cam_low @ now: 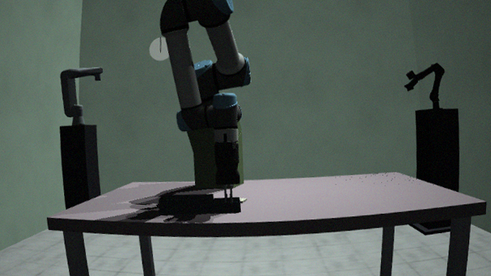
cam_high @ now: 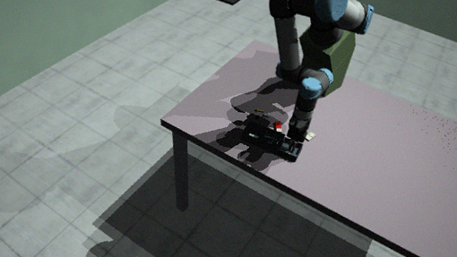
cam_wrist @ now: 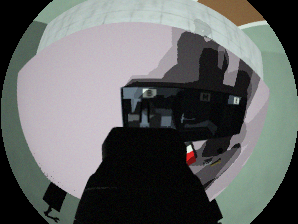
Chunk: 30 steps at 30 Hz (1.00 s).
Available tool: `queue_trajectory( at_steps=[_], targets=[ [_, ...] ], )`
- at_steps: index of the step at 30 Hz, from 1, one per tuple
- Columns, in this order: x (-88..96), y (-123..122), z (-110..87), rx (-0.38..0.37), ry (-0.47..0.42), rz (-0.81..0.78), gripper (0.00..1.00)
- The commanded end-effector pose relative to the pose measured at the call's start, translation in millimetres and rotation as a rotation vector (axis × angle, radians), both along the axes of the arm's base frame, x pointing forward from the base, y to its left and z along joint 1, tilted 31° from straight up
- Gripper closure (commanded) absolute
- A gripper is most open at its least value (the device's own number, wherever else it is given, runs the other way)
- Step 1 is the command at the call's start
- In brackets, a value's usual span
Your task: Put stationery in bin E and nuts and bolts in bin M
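Note:
Three low dark bins (cam_high: 271,140) stand side by side near the table's front left edge; I cannot read their letters. They also show in the wrist view (cam_wrist: 180,106) and in the exterior view (cam_low: 200,202). My gripper (cam_high: 295,139) points straight down at the bins' right end, over the right-hand bin, with its fingertips (cam_low: 228,196) down at rim height. The fingers stand a narrow gap apart and I see nothing between them. A small tan piece (cam_high: 311,135) lies on the table just right of the gripper. A small red and white thing (cam_high: 278,126) lies behind the bins.
A few tiny dark items (cam_high: 261,112) lie on the table behind the bins, in the arm's shadow. The arm's green base block (cam_high: 326,56) stands at the table's back edge. The table's front edge is close to the bins.

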<state>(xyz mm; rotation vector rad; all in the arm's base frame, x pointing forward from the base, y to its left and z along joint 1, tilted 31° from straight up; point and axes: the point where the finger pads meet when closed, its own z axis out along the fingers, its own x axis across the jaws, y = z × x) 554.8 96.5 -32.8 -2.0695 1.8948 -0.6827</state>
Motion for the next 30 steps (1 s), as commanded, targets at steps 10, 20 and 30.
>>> queue_trajectory(
  at_steps=[10, 20, 30],
  targets=[
    [0.2, 0.2, 0.6, 0.000, -0.001, 0.000, 0.69],
    [0.2, 0.2, 0.6, 0.000, -0.001, 0.000, 0.69],
    [-1.8, 0.7, 4.0, 0.000, -0.001, 0.000, 0.69]
  ],
)
